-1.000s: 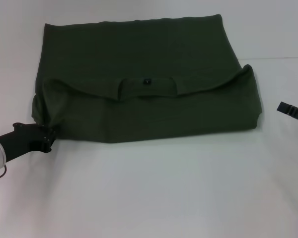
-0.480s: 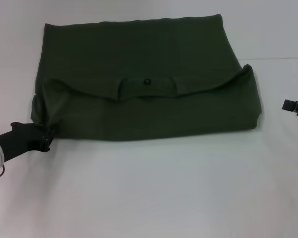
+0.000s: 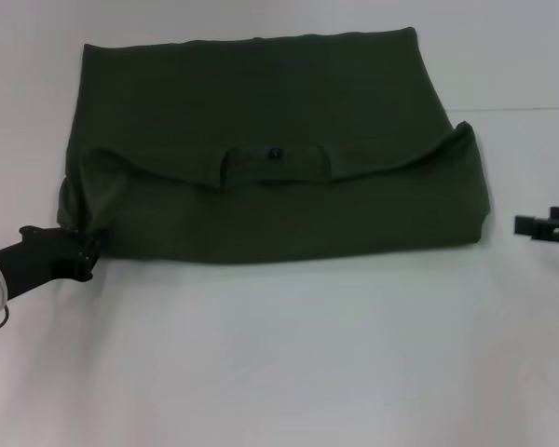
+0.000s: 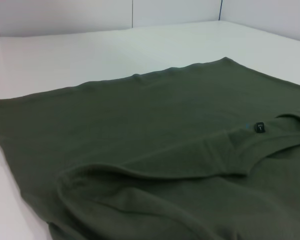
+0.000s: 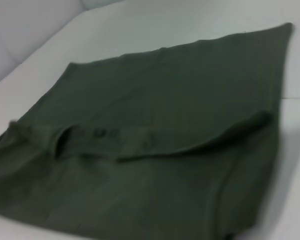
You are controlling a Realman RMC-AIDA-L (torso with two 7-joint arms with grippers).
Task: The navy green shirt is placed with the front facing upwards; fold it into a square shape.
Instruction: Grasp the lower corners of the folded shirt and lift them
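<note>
Navy green shirt (image 3: 270, 158) lies on the white table (image 3: 289, 354), folded over on itself into a broad, roughly rectangular shape. Its long axis runs from the robot's left to its right, with the shorter dimension running away from the robot. The near half is a doubled-over layer whose upper edge crosses the middle of the cloth in a shallow curve. At the centre of that edge sits the ribbed collar (image 3: 275, 166), with the small black neck tag (image 3: 274, 153) on it, so the collar faces toward the far side. The far edge of the cloth lies straight and flat; the near edge is a soft fold. The right end bulges up slightly where the folded layer meets the far corner.

The left gripper (image 3: 82, 259) is low at the near left corner of the shirt, touching the cloth where it bunches. Whether its fingers are apart or clamped on the fabric cannot be told from these views. The left wrist view looks across the shirt (image 4: 155, 150) from that corner, with the tag (image 4: 259, 127) visible.

The right gripper (image 3: 548, 226) sits off the right end of the shirt, apart from the cloth and above bare table. Its fingers are wide open. The right wrist view shows the shirt (image 5: 155, 125) from that side.
</note>
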